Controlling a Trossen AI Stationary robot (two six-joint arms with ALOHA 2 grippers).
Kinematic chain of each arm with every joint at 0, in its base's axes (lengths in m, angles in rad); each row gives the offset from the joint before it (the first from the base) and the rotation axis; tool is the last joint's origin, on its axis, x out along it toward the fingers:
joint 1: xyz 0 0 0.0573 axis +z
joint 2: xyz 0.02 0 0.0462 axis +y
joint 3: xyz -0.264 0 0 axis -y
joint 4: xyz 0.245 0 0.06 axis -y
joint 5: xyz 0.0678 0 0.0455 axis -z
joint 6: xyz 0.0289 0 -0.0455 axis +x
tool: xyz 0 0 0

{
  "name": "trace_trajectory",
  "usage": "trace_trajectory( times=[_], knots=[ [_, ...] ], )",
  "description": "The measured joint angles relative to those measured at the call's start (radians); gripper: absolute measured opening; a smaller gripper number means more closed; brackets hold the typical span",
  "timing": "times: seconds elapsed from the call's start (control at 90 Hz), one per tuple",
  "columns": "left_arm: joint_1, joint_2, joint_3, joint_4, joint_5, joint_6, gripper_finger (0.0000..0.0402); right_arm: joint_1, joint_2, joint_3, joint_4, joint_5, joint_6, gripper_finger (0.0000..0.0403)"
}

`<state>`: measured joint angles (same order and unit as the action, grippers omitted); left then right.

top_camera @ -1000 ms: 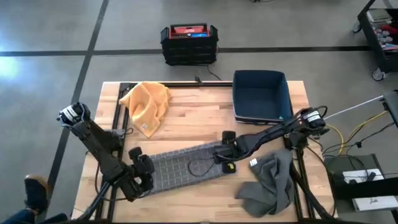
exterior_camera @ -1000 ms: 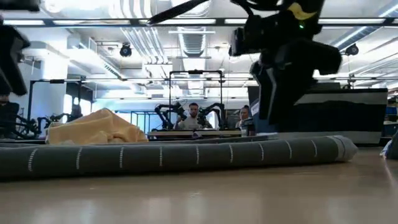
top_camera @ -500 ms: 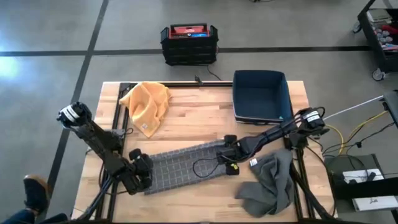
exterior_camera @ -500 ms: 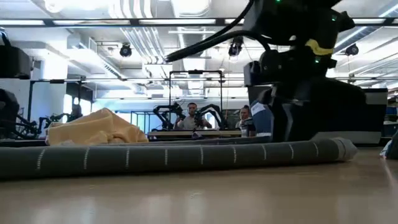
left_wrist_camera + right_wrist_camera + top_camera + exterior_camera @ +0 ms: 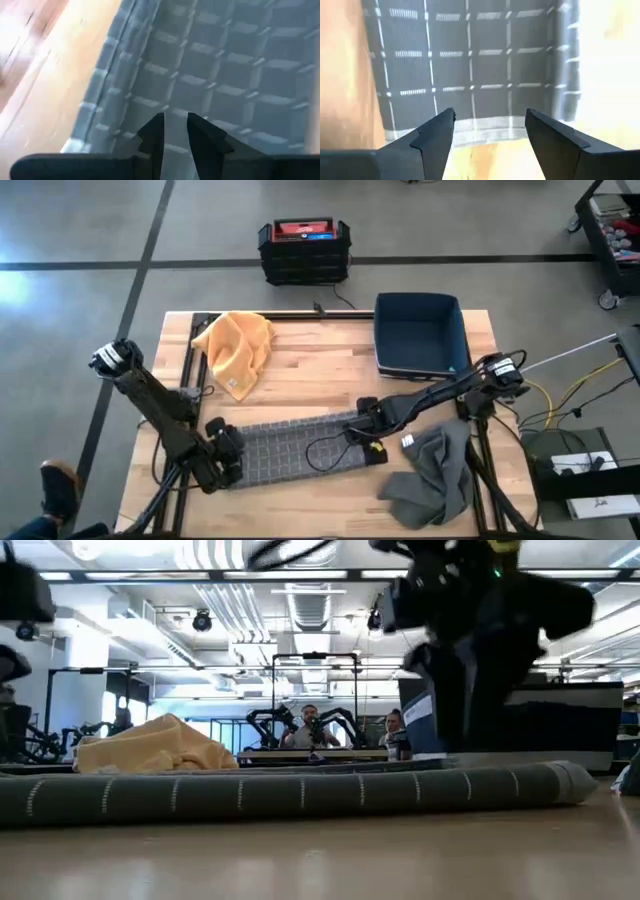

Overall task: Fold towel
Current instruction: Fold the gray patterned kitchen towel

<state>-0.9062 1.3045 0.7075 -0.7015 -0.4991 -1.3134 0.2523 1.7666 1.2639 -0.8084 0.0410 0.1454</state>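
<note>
On the wooden table point(image 5: 300, 385), the grey checked towel point(image 5: 295, 445) lies flat along the near edge. The left gripper point(image 5: 175, 131) hovers over its left end, fingers slightly apart. The right gripper point(image 5: 490, 132) hovers spread wide over the right end; closing late could catch one layer only, skewing the fold.

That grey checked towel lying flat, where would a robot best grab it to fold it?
Probably at its two short ends. The grey checked towel lies flat as a long strip, so the left gripper and right gripper come down from above, one over each end.
</note>
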Motion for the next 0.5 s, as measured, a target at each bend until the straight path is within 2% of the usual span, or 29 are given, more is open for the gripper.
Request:
trace_trajectory(
  times=[0.178, 0.367, 0.5],
  knots=[
    [0.005, -0.018, 0.049, -0.001, 0.011, 0.061, 0.0107, 0.018, -0.035, -0.015, -0.031, -0.044, 0.055, 0.0257],
    [0.032, 0.005, 0.061, 0.003, 0.011, 0.086, 0.0172, 0.081, -0.074, -0.149, -0.001, -0.034, 0.177, 0.0267],
    [0.047, 0.036, 0.062, 0.005, 0.011, 0.121, 0.0202, 0.115, -0.114, -0.245, 0.099, -0.023, 0.259, 0.0265]
  ],
)
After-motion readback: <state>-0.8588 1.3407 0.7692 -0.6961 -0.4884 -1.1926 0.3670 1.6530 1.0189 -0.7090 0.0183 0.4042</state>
